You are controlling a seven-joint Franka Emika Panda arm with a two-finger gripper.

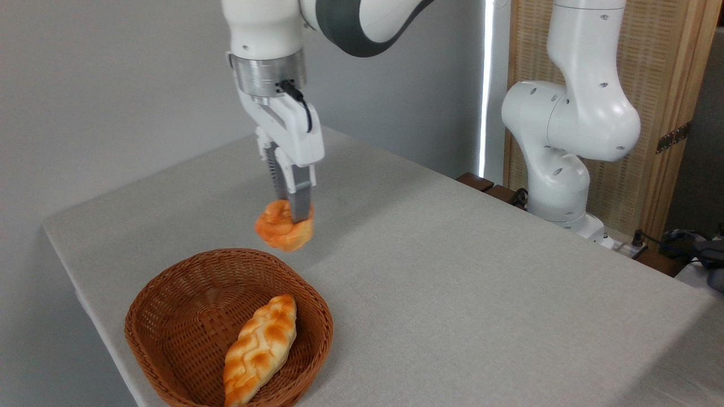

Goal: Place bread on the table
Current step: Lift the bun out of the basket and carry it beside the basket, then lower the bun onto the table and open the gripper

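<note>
The bread (281,227), a small round golden-orange bun, hangs in the air just above the far rim of the basket. My gripper (294,213) points straight down and is shut on the bun's top, its fingers (300,199) pressed into it. Below and around lies the table (464,271), a light grey-beige top with rounded corners. The bun touches neither the table nor the basket.
A brown wicker basket (169,305) stands near the front left corner of the table and holds a longer braided loaf (261,349). The arm's white base (557,186) rises past the table's far right edge, with cables and a wooden screen behind.
</note>
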